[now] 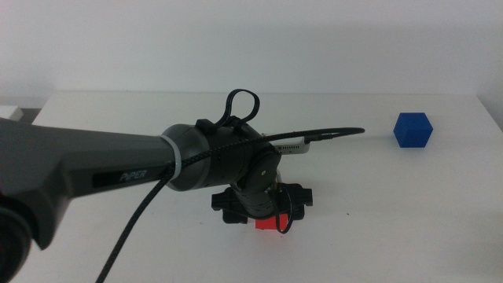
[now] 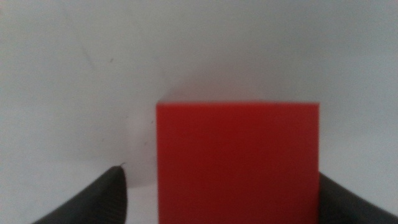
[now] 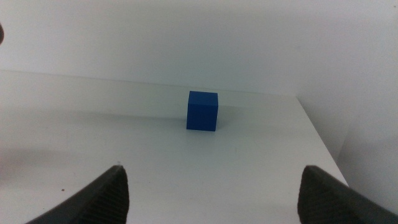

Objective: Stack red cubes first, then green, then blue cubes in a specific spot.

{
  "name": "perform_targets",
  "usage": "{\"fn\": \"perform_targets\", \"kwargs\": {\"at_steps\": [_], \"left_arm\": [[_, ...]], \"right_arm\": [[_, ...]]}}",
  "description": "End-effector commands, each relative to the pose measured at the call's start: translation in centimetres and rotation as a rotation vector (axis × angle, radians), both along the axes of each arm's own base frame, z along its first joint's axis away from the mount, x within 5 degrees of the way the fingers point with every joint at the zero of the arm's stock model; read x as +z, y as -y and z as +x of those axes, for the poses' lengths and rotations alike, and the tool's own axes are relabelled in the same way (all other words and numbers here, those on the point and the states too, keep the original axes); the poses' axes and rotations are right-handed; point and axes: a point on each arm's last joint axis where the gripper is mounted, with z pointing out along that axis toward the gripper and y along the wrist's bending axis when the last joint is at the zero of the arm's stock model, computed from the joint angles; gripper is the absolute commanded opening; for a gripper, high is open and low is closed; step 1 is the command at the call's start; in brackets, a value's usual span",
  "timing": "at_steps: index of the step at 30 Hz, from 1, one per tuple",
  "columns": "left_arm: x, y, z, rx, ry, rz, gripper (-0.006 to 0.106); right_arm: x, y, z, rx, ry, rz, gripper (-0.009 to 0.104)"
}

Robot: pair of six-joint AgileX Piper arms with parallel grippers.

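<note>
White tabletop fills the frame; low at center, the left gripper hangs over the red cube. Its spread jaws flank the cube, one touching. The right gripper, also spread, faces the blue cube, well apart.

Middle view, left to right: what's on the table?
Left arm → left tool down over the red cube → blue cube.

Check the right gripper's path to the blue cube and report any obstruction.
Nothing visible blocks it: only bare table lies between the open right gripper and the blue cube.
</note>
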Motion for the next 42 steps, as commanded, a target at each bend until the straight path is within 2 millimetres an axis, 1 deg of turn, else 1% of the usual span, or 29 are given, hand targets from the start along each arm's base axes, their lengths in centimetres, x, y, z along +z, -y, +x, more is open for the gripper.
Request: {"fn": "perform_targets", "kwargs": {"at_steps": [1,2,4,6,8,9,11,12,14,16,18,19,23,25,28,32,37,40,41,42], "left_arm": [[1.6,-0.2,-0.3,-0.024,0.019,-0.009,0.091],[2.6,-0.5,-0.4,-0.042,0.035,-0.012,0.094],[5.0,-1.4,-0.5,-0.054,0.074,-0.019,0.094],[7.7,-2.9,-0.7,-0.057,0.122,-0.006,0.094],[10.5,-5.2,-0.7,-0.044,0.174,0.026,0.094],[11.5,-6.4,-0.6,-0.034,0.188,0.038,0.094],[13.5,-9.5,0.1,0.01,0.198,0.065,0.094],[14.0,-10.9,0.5,0.017,0.187,0.086,0.094],[14.7,-14.2,1.9,0.072,0.158,0.112,0.094],[14.5,-17.0,3.2,0.114,0.125,0.121,0.094],[13.8,-19.8,4.7,0.153,0.086,0.118,0.094],[13.1,-22.2,6.0,0.152,0.068,0.109,0.094],[10.7,-25.5,8.6,0.109,0.047,0.089,0.094],[9.4,-26.5,9.7,0.112,0.022,0.088,0.094],[7.5,-26.9,11.2,0.088,0.002,0.098,0.094],[5.1,-27.0,13.1,0.071,0.0,0.11,0.094],[2.7,-26.9,14.4,0.063,-0.002,0.097,0.094],[1.6,-27.1,14.9,0.058,0.01,0.119,0.093],[1.3,-27.2,15.1,0.058,0.022,0.128,0.092],[0.9,-27.4,15.4,0.052,0.043,0.147,0.085]], "right_arm": [[0.0,0.0,0.0,-0.004,0.01,-0.012,0.093],[0.0,0.0,0.0,-0.004,0.01,-0.012,0.093],[0.0,0.0,0.0,-0.004,0.01,-0.012,0.093],[0.0,0.0,0.0,-0.004,0.01,-0.012,0.093],[0.0,0.0,0.0,-0.004,0.01,-0.012,0.093],[0.0,0.0,0.0,-0.004,0.01,-0.012,0.093],[0.0,0.0,0.0,-0.004,0.01,-0.012,0.093],[0.0,0.0,0.0,-0.004,0.01,-0.012,0.093],[0.0,0.0,0.0,-0.004,0.01,-0.012,0.093],[0.0,0.0,0.0,-0.004,0.01,-0.012,0.093],[0.0,0.0,0.0,-0.004,0.01,-0.012,0.093],[0.0,0.0,0.0,-0.004,0.01,-0.012,0.093],[0.0,0.0,0.0,-0.004,0.01,-0.012,0.093],[0.0,0.0,0.0,-0.004,0.01,-0.012,0.093],[0.0,0.0,0.0,-0.004,0.01,-0.012,0.093],[0.0,0.0,0.0,-0.004,0.01,-0.012,0.093],[0.0,0.0,0.0,-0.004,0.01,-0.012,0.093],[0.0,0.0,0.0,-0.004,0.01,-0.012,0.093],[0.0,0.0,0.0,-0.004,0.01,-0.012,0.093],[0.0,0.0,0.0,-0.004,0.01,-0.012,0.093]]}}
